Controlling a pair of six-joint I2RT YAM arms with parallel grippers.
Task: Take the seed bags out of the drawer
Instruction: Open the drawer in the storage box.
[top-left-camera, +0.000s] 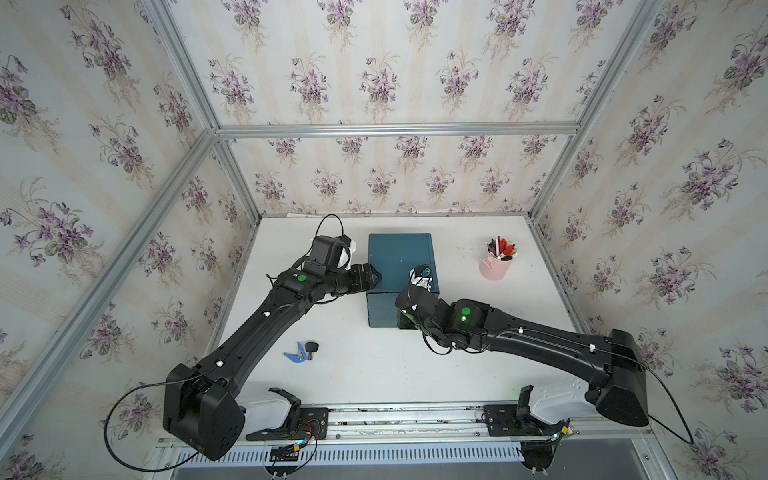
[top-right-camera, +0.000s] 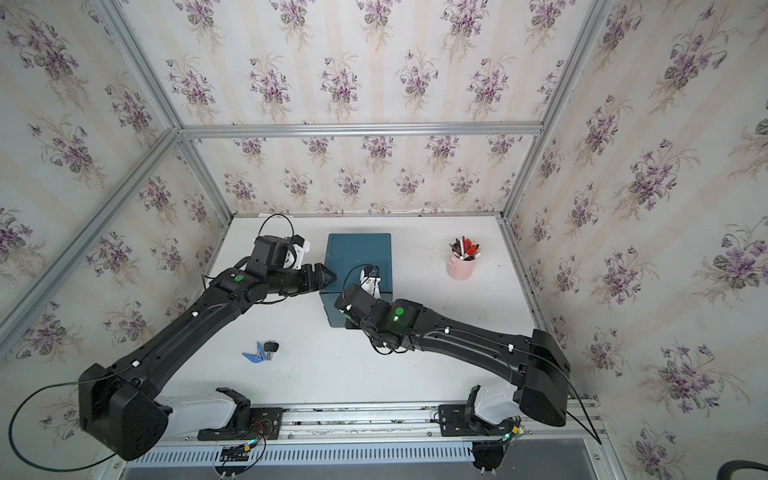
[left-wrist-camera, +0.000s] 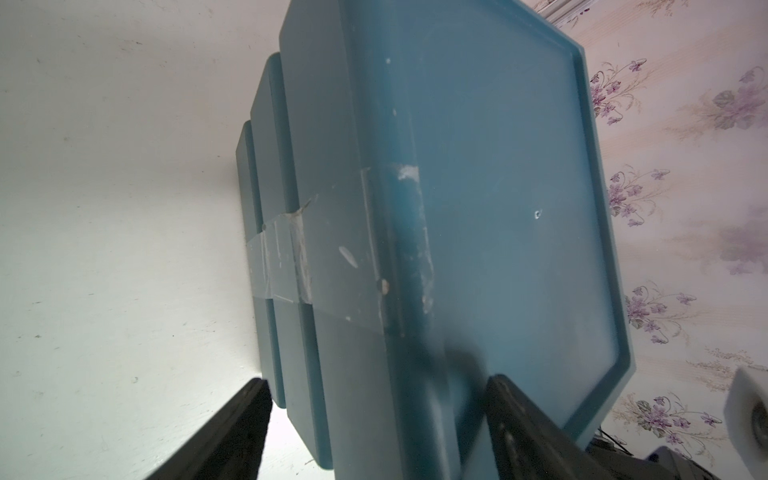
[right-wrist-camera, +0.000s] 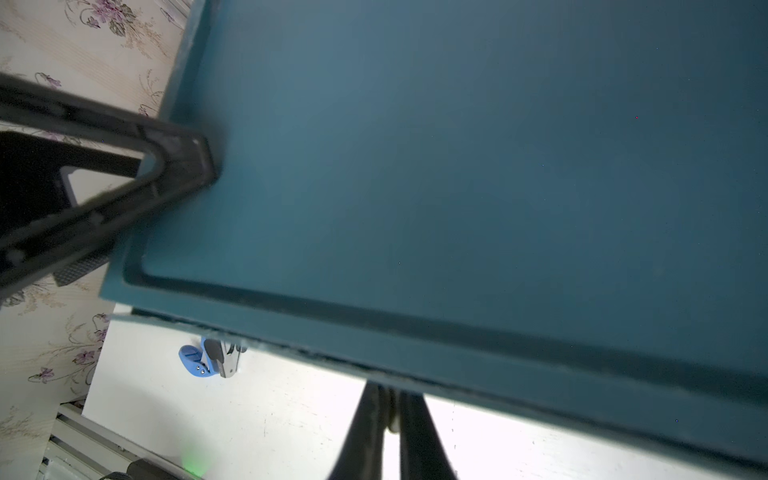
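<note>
Since no seed bags show, we judge them inside the drawer unit (top-left-camera: 399, 257) ahead of the right gripper (right-wrist-camera: 390, 419), pinched tight at its front; left gripper (top-left-camera: 375, 277), wide, straddles the edge, likely bracing.

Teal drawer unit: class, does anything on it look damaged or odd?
In the left wrist view, wrinkled clear tape crosses the stacked tiers of the teal drawer unit, and white scuffs mark its top edge.
</note>
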